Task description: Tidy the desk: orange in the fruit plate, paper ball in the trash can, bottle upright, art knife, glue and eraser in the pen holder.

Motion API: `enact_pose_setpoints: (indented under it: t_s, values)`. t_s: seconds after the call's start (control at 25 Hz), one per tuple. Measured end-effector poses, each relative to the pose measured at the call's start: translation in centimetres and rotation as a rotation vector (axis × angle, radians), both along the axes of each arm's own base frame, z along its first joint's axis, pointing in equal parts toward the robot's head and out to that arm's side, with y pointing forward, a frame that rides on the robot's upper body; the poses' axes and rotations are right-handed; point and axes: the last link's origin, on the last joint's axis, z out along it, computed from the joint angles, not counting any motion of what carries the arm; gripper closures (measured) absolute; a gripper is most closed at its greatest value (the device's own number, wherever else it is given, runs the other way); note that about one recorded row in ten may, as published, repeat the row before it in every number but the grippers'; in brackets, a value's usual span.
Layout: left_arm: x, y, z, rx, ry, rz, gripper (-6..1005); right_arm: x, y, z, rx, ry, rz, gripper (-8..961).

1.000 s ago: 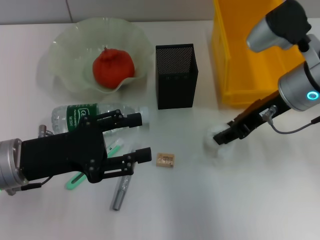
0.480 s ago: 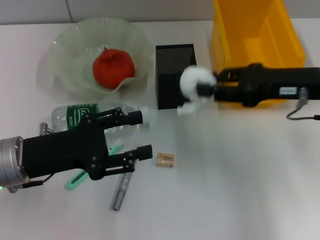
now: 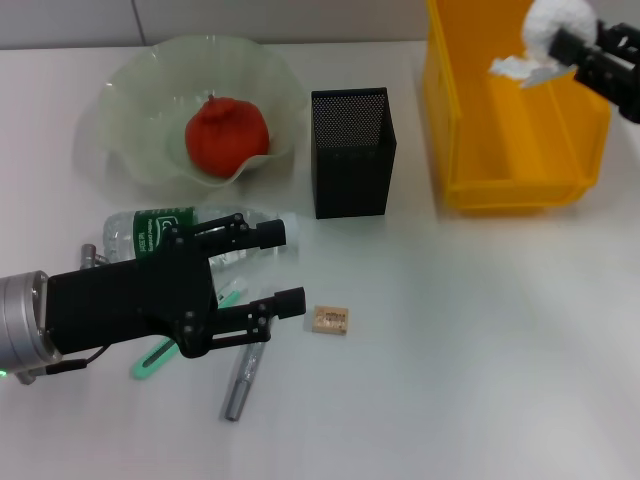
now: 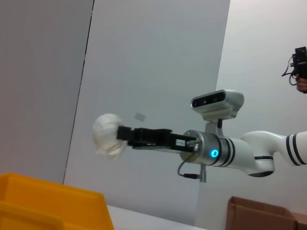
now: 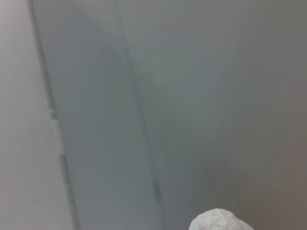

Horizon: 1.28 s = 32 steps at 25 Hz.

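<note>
The white paper ball (image 3: pixel 553 28) hangs above the far right part of the yellow trash can (image 3: pixel 470 150), with my right gripper (image 3: pixel 574 44) shut on it. The left wrist view shows that paper ball (image 4: pixel 108 137) in the right gripper (image 4: pixel 125 134) over the trash can (image 4: pixel 48 206); the paper ball (image 5: pixel 220 221) also shows in the right wrist view. The orange (image 3: pixel 227 135) lies in the green fruit plate (image 3: pixel 130 90). My left gripper (image 3: pixel 284 268) is open, well above the lying bottle (image 3: pixel 150 228). The eraser (image 3: pixel 331 320), the grey glue stick (image 3: pixel 240 385) and the green art knife (image 3: pixel 152 361) lie nearby. The black pen holder (image 3: pixel 352 150) stands upright.
A cardboard box (image 4: pixel 259 213) stands beyond the table in the left wrist view. White tabletop (image 3: pixel 480 350) stretches bare at the front right.
My right gripper lifted the paper ball off the table, swung it past the pen holder and now holds it over the trash can. The left arm barely moved.
</note>
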Motion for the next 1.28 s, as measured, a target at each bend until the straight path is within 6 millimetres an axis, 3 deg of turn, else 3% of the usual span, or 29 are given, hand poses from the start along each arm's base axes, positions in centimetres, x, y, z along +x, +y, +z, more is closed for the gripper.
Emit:
enact_pose_setpoints:
  t_s: [0.28, 0.68, 1.04, 1.28]
  values:
    - [-0.1, -0.1, -0.1, -0.003, -0.002, 0.005, 271, 1.8, 2.1, 0.5, 0.105, -0.092, -0.141, 503]
    - [-0.1, -0.1, -0.1, -0.006, -0.004, 0.010, 270, 2.1, 3.9, -1.6, 0.097, -0.181, -0.176, 474]
    - [-0.1, -0.1, -0.2, -0.005, -0.003, 0.010, 271, 2.2, 4.4, -2.3, 0.103, -0.204, -0.191, 447]
    - [-0.1, 0.0, -0.2, 0.002, 0.000, 0.003, 270, 2.1, 4.5, -2.6, 0.093, -0.218, -0.186, 314]
